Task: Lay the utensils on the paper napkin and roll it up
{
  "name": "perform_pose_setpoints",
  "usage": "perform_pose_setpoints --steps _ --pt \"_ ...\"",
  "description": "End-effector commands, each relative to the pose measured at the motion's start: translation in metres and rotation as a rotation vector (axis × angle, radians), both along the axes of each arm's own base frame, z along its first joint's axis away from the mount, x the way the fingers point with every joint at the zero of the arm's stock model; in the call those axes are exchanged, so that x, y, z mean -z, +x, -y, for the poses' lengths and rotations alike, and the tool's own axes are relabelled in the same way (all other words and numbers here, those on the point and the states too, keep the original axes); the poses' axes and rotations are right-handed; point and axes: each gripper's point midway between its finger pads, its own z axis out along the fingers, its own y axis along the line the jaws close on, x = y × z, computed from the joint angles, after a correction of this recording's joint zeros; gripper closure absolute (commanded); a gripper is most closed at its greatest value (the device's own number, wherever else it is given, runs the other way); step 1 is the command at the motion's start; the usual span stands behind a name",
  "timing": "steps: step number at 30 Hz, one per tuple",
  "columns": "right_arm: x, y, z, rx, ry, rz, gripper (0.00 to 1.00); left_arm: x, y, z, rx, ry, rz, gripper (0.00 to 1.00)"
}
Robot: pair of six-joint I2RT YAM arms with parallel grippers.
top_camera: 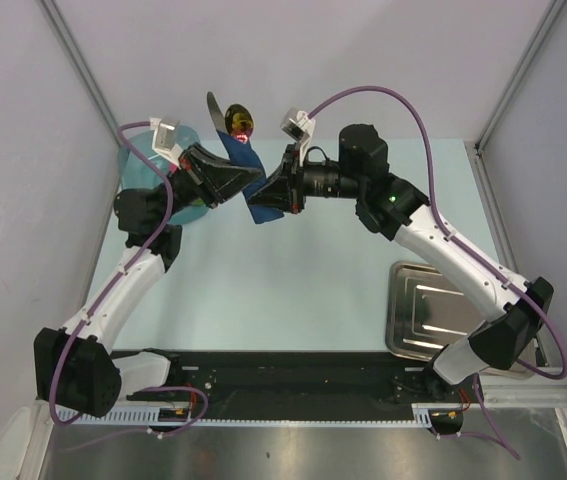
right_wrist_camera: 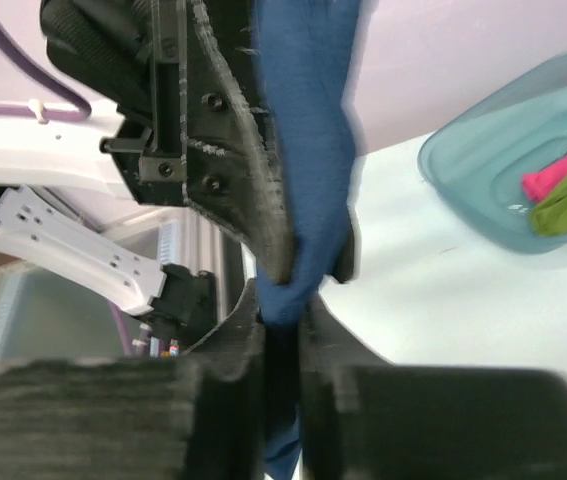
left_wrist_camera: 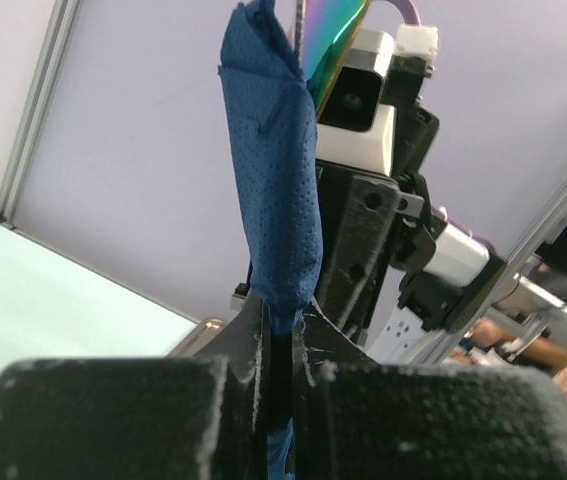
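One navy-blue paper napkin [left_wrist_camera: 273,180], rolled into a tube, is pinched by both the left gripper [left_wrist_camera: 281,325] and right gripper [right_wrist_camera: 283,315]; two shiny utensils [top_camera: 237,120] poke out.

Pale lavender-grey wall panels [top_camera: 293,60] close the top and both sides of the frame, joined by 2 slanted aluminium posts [top_camera: 81,65] at upper left and upper right. The table [top_camera: 293,290] is pale mint green, evenly lit. A brushed steel ledge [top_camera: 293,458] runs along the bottom edge.
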Motion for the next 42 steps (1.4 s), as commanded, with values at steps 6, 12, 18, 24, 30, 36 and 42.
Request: perform_pose_setpoints --steps 6,12,18,24,30,36,42 --pt "-0.034 -0.004 0.008 0.007 0.068 0.083 1.00 -0.006 -0.004 -0.006 -0.048 0.039 0.015 0.62" --pt "-0.044 -0.005 0.007 0.009 0.098 0.088 1.00 0.015 0.001 -0.012 -0.116 0.072 -0.044 0.37" --pt "-0.044 -0.009 0.004 -0.018 0.110 0.060 1.00 0.011 -0.003 -0.009 -0.069 0.042 -0.047 0.44" --pt "-0.043 -0.015 0.001 -0.041 0.110 0.054 1.00 0.007 -0.003 -0.009 -0.043 -0.001 -0.068 0.75" --pt "-0.042 -0.013 0.000 -0.034 0.107 0.055 1.00 0.009 -0.004 -0.008 -0.020 -0.003 -0.083 0.81" --pt "-0.038 -0.014 -0.002 -0.047 0.096 0.048 1.00 0.005 0.000 -0.010 -0.024 -0.009 -0.050 1.00" --pt "-0.028 -0.015 0.000 -0.054 0.059 0.052 0.69 -0.012 0.003 -0.016 -0.048 -0.034 0.010 1.00"
